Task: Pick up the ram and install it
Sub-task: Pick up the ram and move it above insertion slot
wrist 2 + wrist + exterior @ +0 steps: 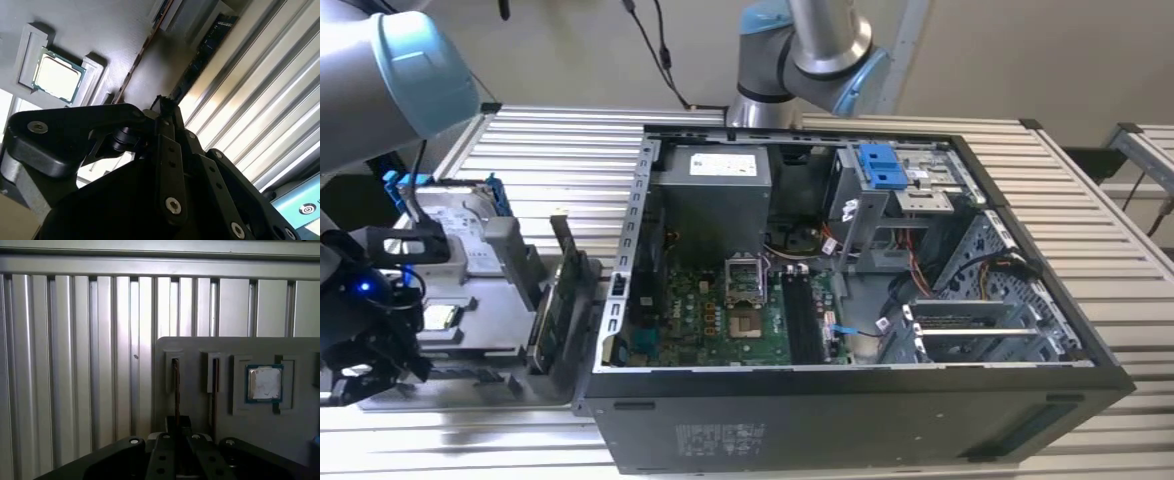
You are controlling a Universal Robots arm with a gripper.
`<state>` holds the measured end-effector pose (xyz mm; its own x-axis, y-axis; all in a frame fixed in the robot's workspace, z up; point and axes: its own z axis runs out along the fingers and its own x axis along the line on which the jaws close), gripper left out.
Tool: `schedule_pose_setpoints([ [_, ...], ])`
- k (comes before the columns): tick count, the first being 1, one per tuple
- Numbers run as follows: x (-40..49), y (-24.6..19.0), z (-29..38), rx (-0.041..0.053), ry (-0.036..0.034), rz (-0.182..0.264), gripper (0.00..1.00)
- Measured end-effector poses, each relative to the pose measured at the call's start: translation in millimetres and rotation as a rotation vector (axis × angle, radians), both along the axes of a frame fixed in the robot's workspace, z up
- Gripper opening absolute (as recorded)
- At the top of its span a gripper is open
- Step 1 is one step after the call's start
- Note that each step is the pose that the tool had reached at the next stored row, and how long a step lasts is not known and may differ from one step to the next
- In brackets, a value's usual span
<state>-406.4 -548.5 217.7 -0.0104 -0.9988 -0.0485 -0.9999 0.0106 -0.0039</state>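
Note:
The ram (176, 385) stands on edge in the slot of the grey parts tray (200, 347) closest to the ribbed table. It is a thin dark stick (210, 45) (566, 265), upright along the tray's front edge. My gripper (177, 427) hangs above the tray, at the ram's slot. Its fingertips (165, 105) are shut on the ram. In the exterior view the gripper (360, 375) sits at the far lower left, over the tray's near corner.
A second thin card (215, 385) stands in the neighbouring slot, and a square processor chip (264, 383) lies in a pocket beyond it. A hard drive in a blue frame (447, 215) rests at the tray's back. The open computer case (854, 300) shows its green motherboard (734, 310).

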Motion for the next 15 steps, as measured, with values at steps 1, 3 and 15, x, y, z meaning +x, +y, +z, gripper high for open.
schedule_pose_setpoints([
  [1, 0.0, 0.0, 1.0, 0.0000, 0.0000, 0.000, 0.14],
  [3, 0.0, 0.0, 2.8, 0.0000, -0.0001, 0.000, 0.14],
  [15, 0.1, 0.0, 9.8, -0.0010, 0.0000, 0.000, 0.14],
])
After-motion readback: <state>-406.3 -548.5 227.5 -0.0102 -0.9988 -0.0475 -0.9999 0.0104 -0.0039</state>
